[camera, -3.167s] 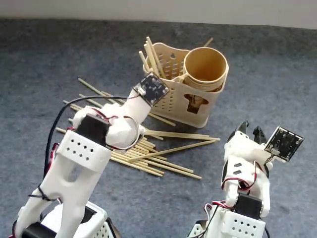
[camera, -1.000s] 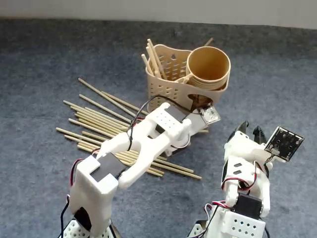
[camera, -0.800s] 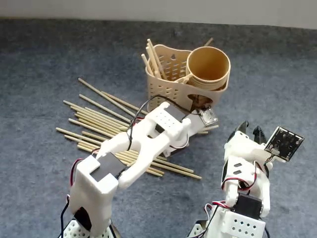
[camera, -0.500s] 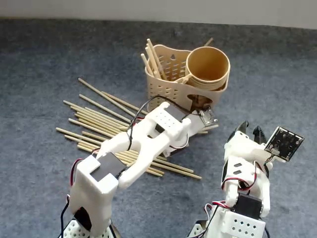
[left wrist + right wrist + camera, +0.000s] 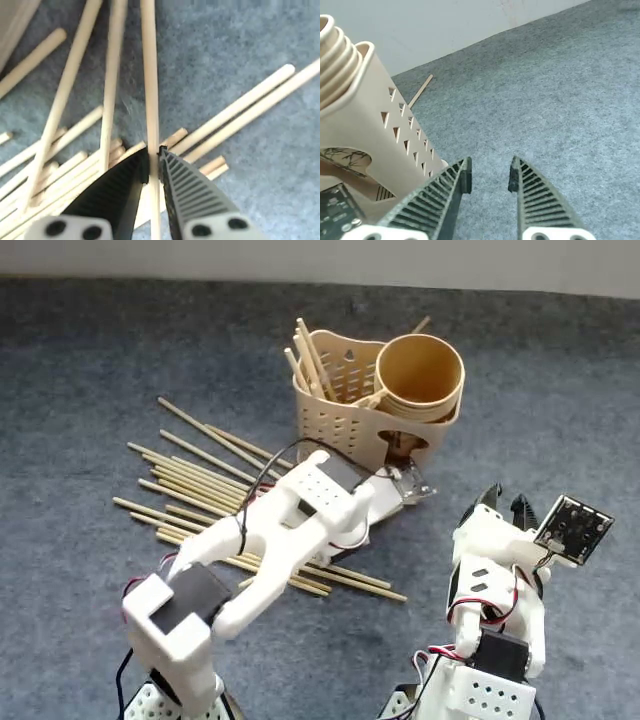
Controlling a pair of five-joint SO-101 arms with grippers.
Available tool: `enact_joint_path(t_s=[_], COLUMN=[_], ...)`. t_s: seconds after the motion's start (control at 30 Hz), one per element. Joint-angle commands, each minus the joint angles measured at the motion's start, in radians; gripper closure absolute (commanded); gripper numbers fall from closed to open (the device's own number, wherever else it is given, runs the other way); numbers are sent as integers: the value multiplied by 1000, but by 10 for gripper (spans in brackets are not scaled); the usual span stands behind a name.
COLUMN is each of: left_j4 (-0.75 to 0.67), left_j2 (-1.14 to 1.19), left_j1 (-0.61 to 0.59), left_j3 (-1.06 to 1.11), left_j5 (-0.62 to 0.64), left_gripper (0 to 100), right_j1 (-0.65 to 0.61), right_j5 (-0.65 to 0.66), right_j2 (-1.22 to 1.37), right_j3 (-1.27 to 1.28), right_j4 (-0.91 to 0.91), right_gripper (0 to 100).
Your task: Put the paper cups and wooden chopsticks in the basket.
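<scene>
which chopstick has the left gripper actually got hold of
The chopstick pinched in the left gripper, running straight out from between its tips. The other chopsticks lie loose on the carpet, outside its grip.

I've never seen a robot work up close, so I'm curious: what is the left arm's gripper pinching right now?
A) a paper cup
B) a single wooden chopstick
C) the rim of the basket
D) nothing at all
B: in the left wrist view, the left gripper has its jaws closed on one wooden chopstick.
</scene>
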Motion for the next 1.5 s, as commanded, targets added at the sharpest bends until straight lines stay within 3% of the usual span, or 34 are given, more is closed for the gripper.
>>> enact_joint_path(t_s=[0.0, 0.33, 0.7, 1.07, 1.23, 1.47], left_j4=[18, 34, 140, 129, -14, -374], left_j2=[-137, -412, -786, -914, -891, -886], left_j1=[13, 13, 4, -22, -94, -116], left_j3=[65, 214, 217, -7, -108, -119], left_j5=[-2, -2, -2, 6, 75, 226], left_gripper=[995, 995, 995, 995, 995, 995], right_j1=[4, 4, 4, 4, 4, 4], right_j5=[-8, -8, -8, -8, -8, -8], right_j2=[-18, -18, -18, -18, -18, -18], right_j3=[-5, -5, -5, -5, -5, -5], right_j4=[-27, -27, -27, -27, -27, -27], right_gripper=[871, 871, 871, 871, 871, 871])
